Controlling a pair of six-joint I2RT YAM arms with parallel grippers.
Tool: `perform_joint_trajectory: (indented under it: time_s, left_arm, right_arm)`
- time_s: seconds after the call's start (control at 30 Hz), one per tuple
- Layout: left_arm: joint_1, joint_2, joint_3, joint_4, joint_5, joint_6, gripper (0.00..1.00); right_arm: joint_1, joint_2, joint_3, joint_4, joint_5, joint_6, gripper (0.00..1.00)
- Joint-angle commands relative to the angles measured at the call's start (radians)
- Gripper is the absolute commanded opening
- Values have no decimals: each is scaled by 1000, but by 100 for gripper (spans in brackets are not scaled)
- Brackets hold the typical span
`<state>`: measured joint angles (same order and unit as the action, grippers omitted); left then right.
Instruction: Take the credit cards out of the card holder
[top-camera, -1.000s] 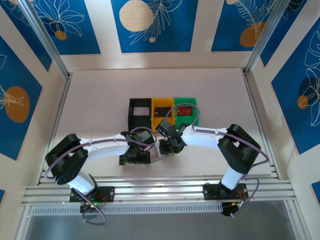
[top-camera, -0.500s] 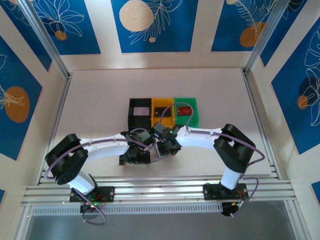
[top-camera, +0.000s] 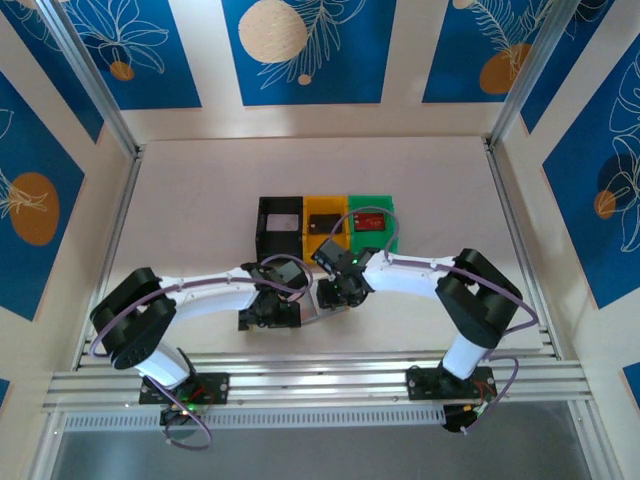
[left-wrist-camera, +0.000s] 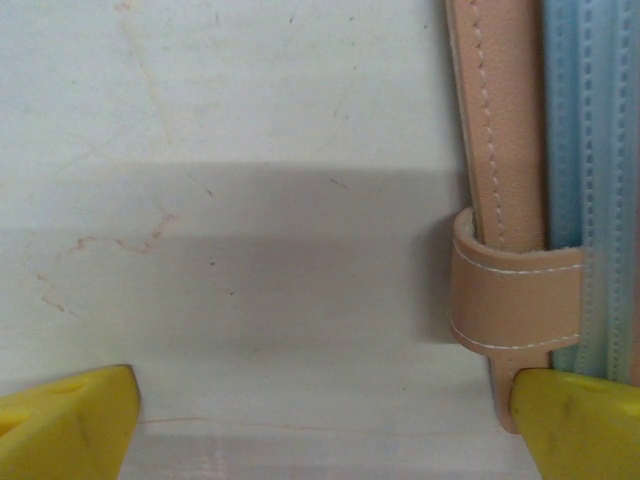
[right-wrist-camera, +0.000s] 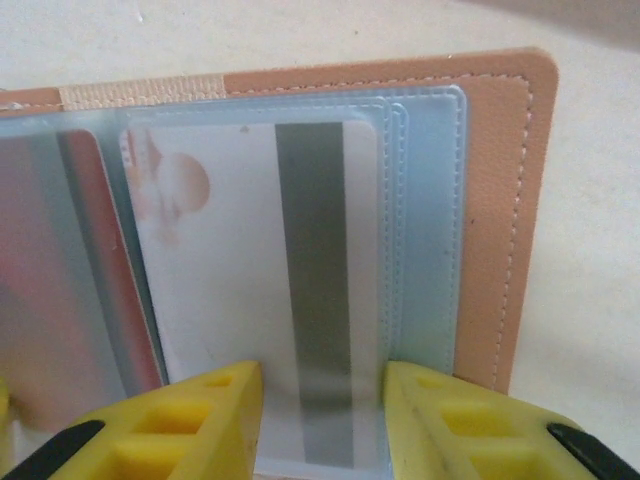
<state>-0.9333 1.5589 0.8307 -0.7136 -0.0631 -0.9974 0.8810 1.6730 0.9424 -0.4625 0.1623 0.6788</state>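
The tan card holder (right-wrist-camera: 500, 200) lies open on the table, its pale blue pockets facing up. A white credit card (right-wrist-camera: 230, 300) with a dark stripe sits in the front pocket, and a red credit card (right-wrist-camera: 95, 260) sits in a pocket to its left. My right gripper (right-wrist-camera: 322, 420) hovers over the white card's lower end with its jaws partly apart and the stripe between them. My left gripper (left-wrist-camera: 320, 420) stands wide open at the holder's outer edge (left-wrist-camera: 495, 150). Its right finger (left-wrist-camera: 580, 420) rests by the snap tab (left-wrist-camera: 515, 300). From above, both grippers (top-camera: 268, 308) (top-camera: 338, 292) meet over the holder.
Three small bins stand in a row just behind the grippers. The black bin (top-camera: 264, 240) holds a pale card, the yellow bin (top-camera: 342, 228) a dark card and the green bin (top-camera: 392, 222) a red card. Bare table stretches to the left, right and back.
The right arm swung a little to the left and then came back to where it was. The left arm has not moved.
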Motion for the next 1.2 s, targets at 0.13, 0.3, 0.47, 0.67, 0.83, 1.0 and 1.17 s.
perform_joint_trajectory:
  time_s: [0.13,0.3,0.47,0.67,0.83,1.0,1.17]
  left_arm:
    - [2,37,-44,9,17,-4,97]
    - [1,39,-48,14,20,-4,97]
    - [2,37,-47,13,20,-3,97]
    - [2,38,-44,11,19,0,97]
    - [2,39,-44,11,21,-1,97]
    - [1,37,-40,8,22,2,97]
    - [1,34,-39,3,19,2,97]
  right_arm:
    - [-29,-21,-64,156,-275,13,38]
    - [-44,-42,-83,199,-340,19,38]
    - [-47,-59,-93,224,-374,19,37]
    - [-63,-92,-114,252,-412,25,37]
    - [-70,-113,-120,266,-438,25,37]
    - [-70,-126,-122,275,-460,25,37]
    - [-70,-139,-123,275,-470,25,36]
